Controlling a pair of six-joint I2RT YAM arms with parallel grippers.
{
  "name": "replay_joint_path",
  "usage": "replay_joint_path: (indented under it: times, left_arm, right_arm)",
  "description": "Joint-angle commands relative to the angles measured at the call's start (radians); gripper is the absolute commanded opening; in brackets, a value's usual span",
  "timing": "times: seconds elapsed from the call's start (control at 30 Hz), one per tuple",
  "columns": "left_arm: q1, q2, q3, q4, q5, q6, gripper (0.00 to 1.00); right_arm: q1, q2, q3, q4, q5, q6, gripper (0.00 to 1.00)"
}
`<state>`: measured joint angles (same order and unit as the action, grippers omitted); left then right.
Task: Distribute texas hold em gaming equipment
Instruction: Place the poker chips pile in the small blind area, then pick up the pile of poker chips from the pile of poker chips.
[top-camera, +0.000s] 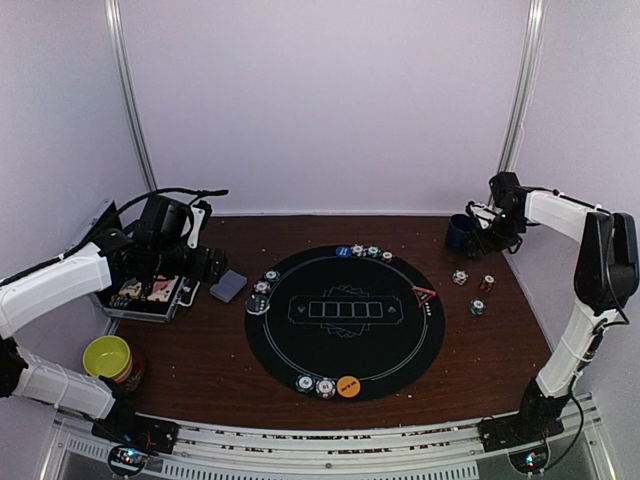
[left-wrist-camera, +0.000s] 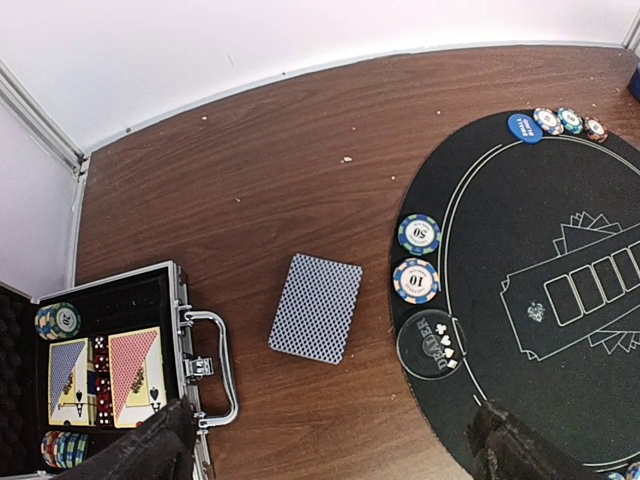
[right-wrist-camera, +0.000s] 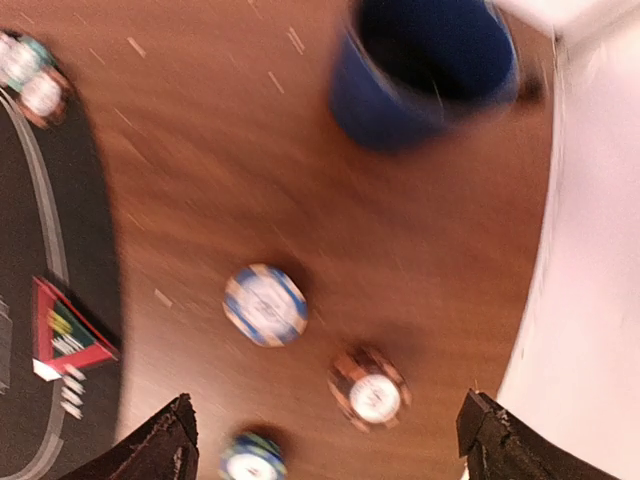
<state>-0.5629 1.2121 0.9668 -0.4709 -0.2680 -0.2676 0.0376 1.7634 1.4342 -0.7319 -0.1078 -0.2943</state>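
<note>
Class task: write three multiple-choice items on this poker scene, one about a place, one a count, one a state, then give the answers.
1. The card deck lies: A between case and mat; B on the mat; C inside the case.
2. Chips off the mat, on its right: A two; B three; C five.
3. The case is: A shut; B open; C upside down.
Answers: 1 A, it lies flat between them; 2 B, three lie apart there; 3 B, its contents show.
</note>
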Motion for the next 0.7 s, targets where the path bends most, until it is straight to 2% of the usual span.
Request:
replay_joint_path:
  times: [0.0,0.23,0.47,0.67]
  left_arm:
    - [-0.004,-0.004,-0.005,0.041,0.006,0.008,0.98]
    - [-0.003,-0.001,-0.007,0.04,0.003,0.007,0.98]
    - [-0.004,0.003,-0.006,0.041,0.004,0.01,0.98]
    - [-0.003,-0.004,-0.005,0.041,0.009,0.01,0.98]
  right_arm:
    - [-0.1,-0.064,-0.127,0.051,-0.019,-0.075,0.91]
    - [-0.219,-0.028,-0.212,0.111,-0.083,-0.104,0.9]
    - [-0.228,-0.018,-0.215,0.12,-0.127,-0.099,0.88]
    - [-0.228,-0.008,-0.224,0.13,-0.108,-0.096,0.87]
